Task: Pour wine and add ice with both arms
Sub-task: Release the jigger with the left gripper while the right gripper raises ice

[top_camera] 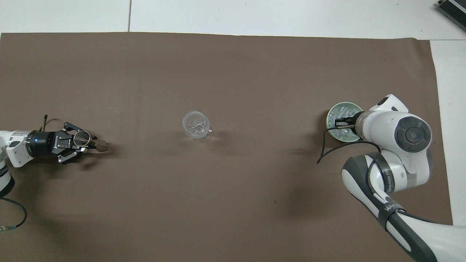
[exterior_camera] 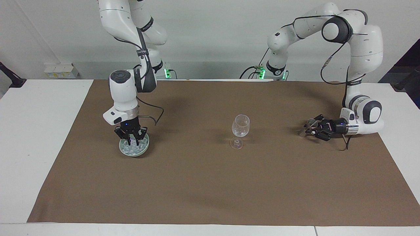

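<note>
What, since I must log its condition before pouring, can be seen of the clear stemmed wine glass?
The clear stemmed wine glass looks like thin transparent glass: a rounded bowl, a short stem and a round flat foot. It stands upright on the brown cloth near the table's middle, between the two arms' ends. Only the cloth touches it. Glints low in the bowl may be ice or reflections; I cannot tell.

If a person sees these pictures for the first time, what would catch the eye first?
Probably the clear stemmed glass, standing alone mid-cloth. Toward the right arm's end, the right gripper dips, partly open, into a green dish of ice. At the left arm's end, the left gripper holds a small metal cup.
</note>
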{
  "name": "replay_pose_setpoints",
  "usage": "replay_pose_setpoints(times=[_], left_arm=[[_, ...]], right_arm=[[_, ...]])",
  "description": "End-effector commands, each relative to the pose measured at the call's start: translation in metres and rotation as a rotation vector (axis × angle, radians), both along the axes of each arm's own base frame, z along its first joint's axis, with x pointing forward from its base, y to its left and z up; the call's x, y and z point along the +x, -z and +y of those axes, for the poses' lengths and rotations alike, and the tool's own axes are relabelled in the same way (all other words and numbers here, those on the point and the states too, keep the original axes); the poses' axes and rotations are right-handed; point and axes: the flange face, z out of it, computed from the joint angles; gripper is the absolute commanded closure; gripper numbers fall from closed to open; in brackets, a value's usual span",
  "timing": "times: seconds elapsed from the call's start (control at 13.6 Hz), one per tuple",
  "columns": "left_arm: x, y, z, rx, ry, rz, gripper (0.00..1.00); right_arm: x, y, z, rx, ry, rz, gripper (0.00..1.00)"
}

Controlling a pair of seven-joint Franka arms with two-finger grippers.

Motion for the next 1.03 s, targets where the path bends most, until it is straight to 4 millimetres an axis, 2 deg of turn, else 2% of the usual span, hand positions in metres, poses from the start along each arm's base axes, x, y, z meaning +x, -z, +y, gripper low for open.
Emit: replay_pose_setpoints(times=[0.0, 0.07, 0.29, 0.51, 0.66, 0.81, 0.95], left_arm=[[0.003, 0.005, 0.008, 0.004, 0.006, -0.009, 0.43], [0.003, 0.004, 0.009, 0.006, 0.005, -0.011, 0.18], [0.003, 0.000, 0.017, 0.009, -0.004, -0.007, 0.00], [0.002, -0.008, 0.028, 0.042, 0.009, -0.018, 0.00], [0.003, -0.025, 0.040, 0.084, 0.022, -0.025, 0.00], [0.009, -0.052, 0.054, 0.158, 0.033, -0.013, 0.00], [0.017, -0.092, 0.063, 0.253, 0.044, 0.039, 0.00]], right_arm=[[-0.002, 0.002, -0.003, -0.009, 0.010, -0.019, 1.00], [-0.003, 0.003, -0.003, -0.009, 0.010, -0.016, 1.00], [-0.001, -0.005, -0.002, -0.012, 0.009, -0.027, 1.00], [0.001, -0.022, -0.002, -0.019, 0.011, -0.053, 1.00], [-0.001, -0.032, -0.003, -0.030, 0.017, -0.051, 1.00], [0.000, -0.054, -0.003, -0.049, 0.021, -0.060, 1.00], [-0.001, -0.079, 0.004, -0.059, 0.033, -0.057, 1.00]])
